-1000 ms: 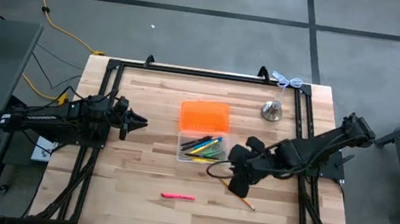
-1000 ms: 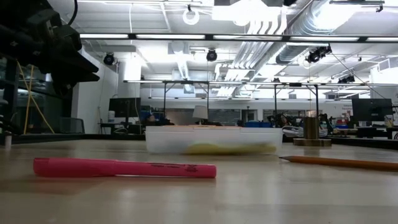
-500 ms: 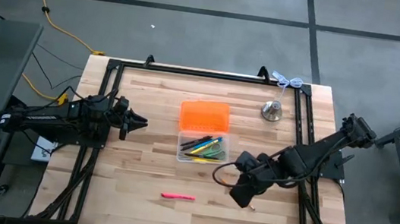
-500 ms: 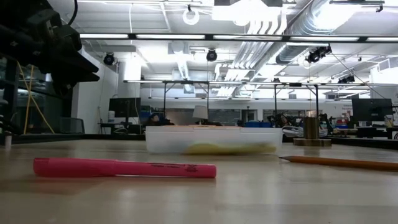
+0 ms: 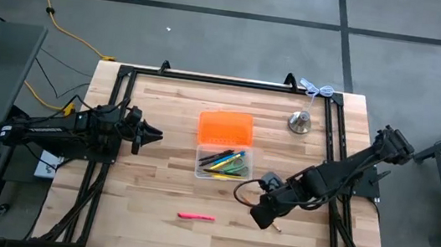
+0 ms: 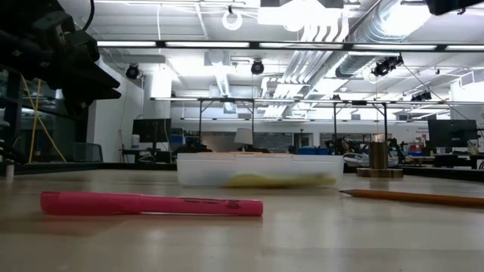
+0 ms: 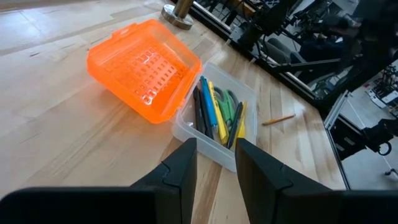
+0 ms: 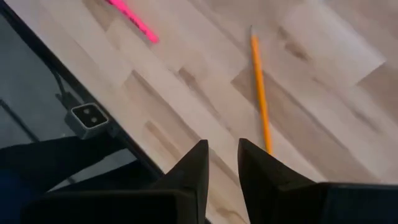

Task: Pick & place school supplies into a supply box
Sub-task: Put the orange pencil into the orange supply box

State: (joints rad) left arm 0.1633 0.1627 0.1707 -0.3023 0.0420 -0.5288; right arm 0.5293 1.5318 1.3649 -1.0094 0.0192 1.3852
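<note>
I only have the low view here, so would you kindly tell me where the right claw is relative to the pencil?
Observer: The right claw hangs over the pencil, which lies loose on the table, ungripped.
Operator: Thank you. Is the box lid out of the way?
Observer: Yes, the orange lid lies flipped open beside the supply box.
Operator: And the left arm?
Observer: The left claw waits at the table's left side, pointing toward the box.
</note>
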